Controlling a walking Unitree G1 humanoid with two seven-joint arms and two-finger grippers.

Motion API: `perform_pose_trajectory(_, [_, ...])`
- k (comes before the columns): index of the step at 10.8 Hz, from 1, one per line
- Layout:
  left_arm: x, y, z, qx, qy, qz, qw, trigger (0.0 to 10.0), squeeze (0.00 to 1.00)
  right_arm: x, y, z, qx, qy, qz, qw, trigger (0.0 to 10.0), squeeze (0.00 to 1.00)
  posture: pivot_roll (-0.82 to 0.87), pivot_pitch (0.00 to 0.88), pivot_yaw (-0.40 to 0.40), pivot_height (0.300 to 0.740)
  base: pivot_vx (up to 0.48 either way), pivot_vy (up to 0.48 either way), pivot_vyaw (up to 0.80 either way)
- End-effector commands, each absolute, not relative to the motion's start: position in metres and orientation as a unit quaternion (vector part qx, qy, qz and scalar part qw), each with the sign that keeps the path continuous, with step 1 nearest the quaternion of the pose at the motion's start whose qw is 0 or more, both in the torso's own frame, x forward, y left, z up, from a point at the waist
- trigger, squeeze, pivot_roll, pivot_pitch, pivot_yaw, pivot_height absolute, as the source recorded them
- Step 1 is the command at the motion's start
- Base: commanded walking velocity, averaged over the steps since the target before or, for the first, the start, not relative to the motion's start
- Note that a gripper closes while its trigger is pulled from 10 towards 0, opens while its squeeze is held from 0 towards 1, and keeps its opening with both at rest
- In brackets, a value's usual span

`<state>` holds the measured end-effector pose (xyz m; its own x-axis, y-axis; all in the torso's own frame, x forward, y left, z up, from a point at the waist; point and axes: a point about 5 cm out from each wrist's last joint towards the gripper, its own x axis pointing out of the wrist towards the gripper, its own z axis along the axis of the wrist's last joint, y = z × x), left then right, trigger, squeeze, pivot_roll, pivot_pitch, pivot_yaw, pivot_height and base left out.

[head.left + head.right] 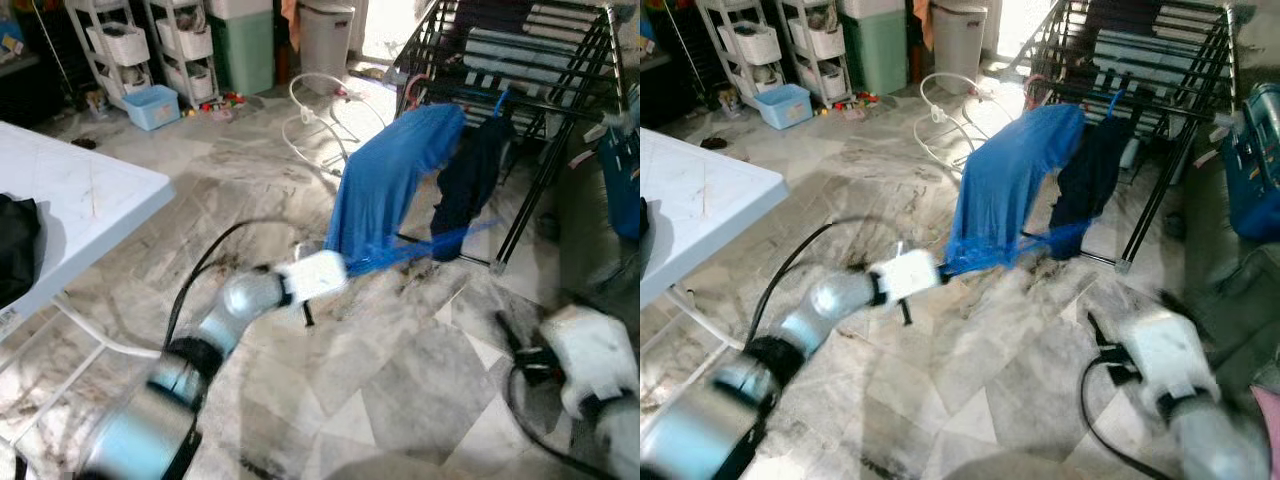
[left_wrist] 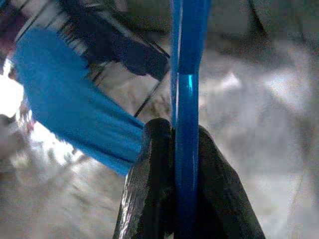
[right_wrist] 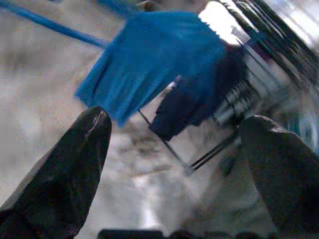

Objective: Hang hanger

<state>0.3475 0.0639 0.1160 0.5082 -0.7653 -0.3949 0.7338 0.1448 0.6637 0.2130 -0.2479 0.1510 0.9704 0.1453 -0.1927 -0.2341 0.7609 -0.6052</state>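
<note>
A blue hanger (image 1: 440, 240) is held out above the floor toward the black drying rack (image 1: 540, 60). A blue shirt (image 1: 385, 180) drapes from the rack's front rail down to the hanger, and a dark garment (image 1: 470, 175) hangs beside it under a blue hook (image 1: 497, 100). My left gripper (image 1: 352, 266) reaches forward from the lower left and is shut on the hanger's bar (image 2: 187, 99), which is clamped between its black fingers (image 2: 149, 169). My right gripper (image 3: 174, 124) is at the right well above the floor, open and holding nothing, facing the shirt (image 3: 154, 59).
A white folding table (image 1: 80, 200) with a black cloth (image 1: 15, 250) stands at the left. White shelves (image 1: 120, 45), a blue bin (image 1: 152, 105), a grey trash can (image 1: 327, 35) and a looped white hose (image 1: 315, 110) are behind. A blue bag (image 1: 620, 180) is at the right.
</note>
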Motion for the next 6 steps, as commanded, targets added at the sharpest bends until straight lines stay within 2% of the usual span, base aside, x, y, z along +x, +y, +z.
perform_pose_trajectory(1, [0.346,0.067,0.114,0.465,-0.029,-0.504,0.728,10.0,0.0,0.22,-0.242,0.151,-0.33,0.085,0.134,0.931,10.0,0.0,-0.04,0.043,-0.005,0.74,0.0,0.0,0.0])
perform_pose_trajectory(2, [0.344,0.066,0.113,0.483,-0.041,-0.517,0.705,10.0,0.0,0.23,-0.236,0.149,-0.349,0.102,0.177,0.915,10.0,0.0,-0.03,0.048,-0.005,0.74,0.0,0.0,0.0])
perform_pose_trajectory(3, [0.343,0.065,0.112,0.496,-0.048,-0.521,0.693,10.0,0.0,0.239,-0.232,0.145,-0.401,0.113,0.204,0.886,10.0,0.0,-0.02,0.046,-0.004,0.74,0.0,0.0,0.0])
perform_pose_trajectory(5, [0.344,0.065,0.109,0.499,-0.051,-0.513,0.697,10.0,0.0,0.252,-0.213,0.123,-0.452,0.164,0.279,0.831,10.0,0.0,-0.01,0.047,-0.016,0.74,0.0,0.0,0.0])
perform_pose_trajectory(6, [0.344,0.065,0.11,0.5,-0.06,-0.51,0.697,10.0,0.0,0.257,-0.209,0.114,-0.462,0.176,0.29,0.82,4.2,0.0,0.01,0.05,-0.022,0.74,0.0,0.0,0.0])
